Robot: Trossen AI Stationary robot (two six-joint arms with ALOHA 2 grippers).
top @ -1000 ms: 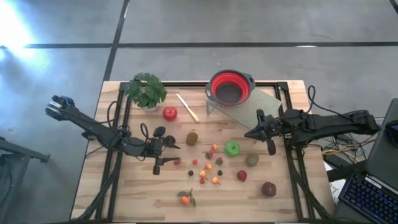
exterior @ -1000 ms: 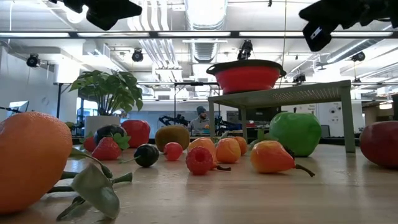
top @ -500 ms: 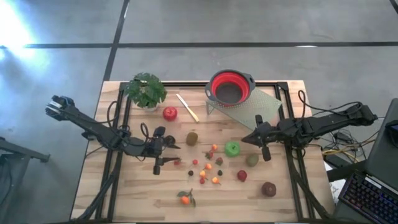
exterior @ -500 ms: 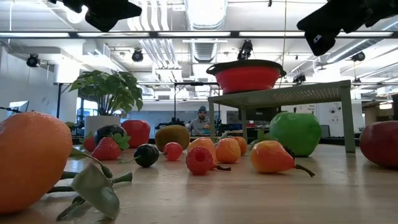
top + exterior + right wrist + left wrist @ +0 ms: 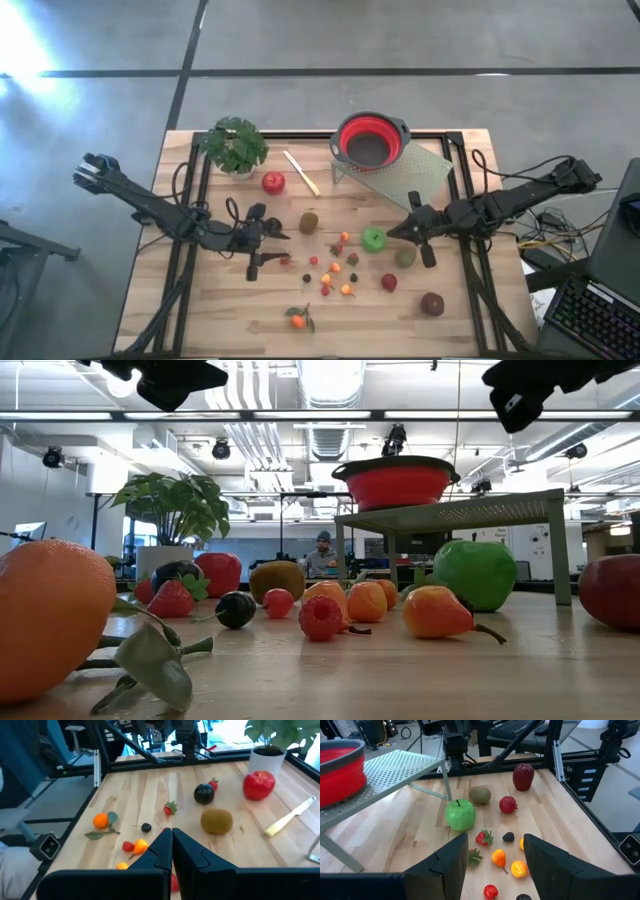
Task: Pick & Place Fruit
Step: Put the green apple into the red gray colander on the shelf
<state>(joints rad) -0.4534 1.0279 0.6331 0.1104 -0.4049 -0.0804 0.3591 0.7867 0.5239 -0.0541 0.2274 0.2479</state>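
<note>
Fruit (image 5: 345,262) lay scattered mid-table, clear of the table (image 5: 180,320) edges, with bare wood along the left side. The right gripper (image 5: 392,232) hung closed and empty just beside the green apple (image 5: 373,238), having advanced toward it. The left gripper (image 5: 283,247) hovered half-open, empty, unmoved.

The left gripper (image 5: 494,857) stands with its two dark fingers (image 5: 451,860) apart over the wooden table (image 5: 415,827); between them lie a strawberry (image 5: 483,838), orange berries (image 5: 499,857) and a dark berry (image 5: 508,837); beyond sit a green apple (image 5: 460,814), a kiwi (image 5: 480,794), a red apple (image 5: 523,776); a red bowl (image 5: 340,772) rests on a perforated rack (image 5: 395,767).
</note>
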